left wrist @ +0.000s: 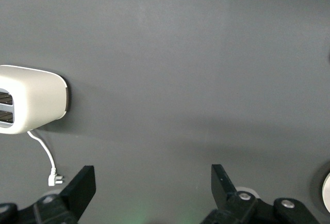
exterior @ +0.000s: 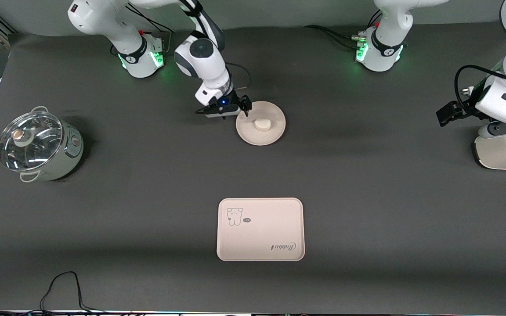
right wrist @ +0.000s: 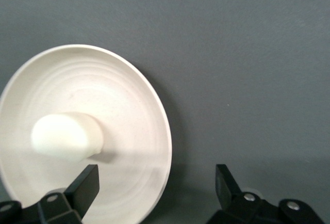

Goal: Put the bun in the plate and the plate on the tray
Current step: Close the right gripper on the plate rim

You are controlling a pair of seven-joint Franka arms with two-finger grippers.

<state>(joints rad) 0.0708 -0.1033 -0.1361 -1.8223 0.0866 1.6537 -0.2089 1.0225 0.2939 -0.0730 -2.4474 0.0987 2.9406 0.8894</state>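
Note:
The bun (exterior: 262, 124) (right wrist: 64, 136) lies in the middle of the round cream plate (exterior: 271, 136) (right wrist: 103, 90), which stands on the table, farther from the front camera than the tray (exterior: 260, 229). The tray holds nothing. My right gripper (exterior: 245, 109) (right wrist: 156, 185) is open and low at the plate's rim on the right arm's side. One finger is over the plate, the other over the table outside the rim. My left gripper (exterior: 442, 116) (left wrist: 153, 185) hangs open over bare table by the toaster and holds nothing.
A pot with a glass lid (exterior: 37, 145) stands toward the right arm's end of the table. A white toaster (exterior: 505, 151) (left wrist: 31, 105) with its cord and plug (left wrist: 54, 180) sits at the left arm's end. A cable (exterior: 59, 285) lies at the near edge.

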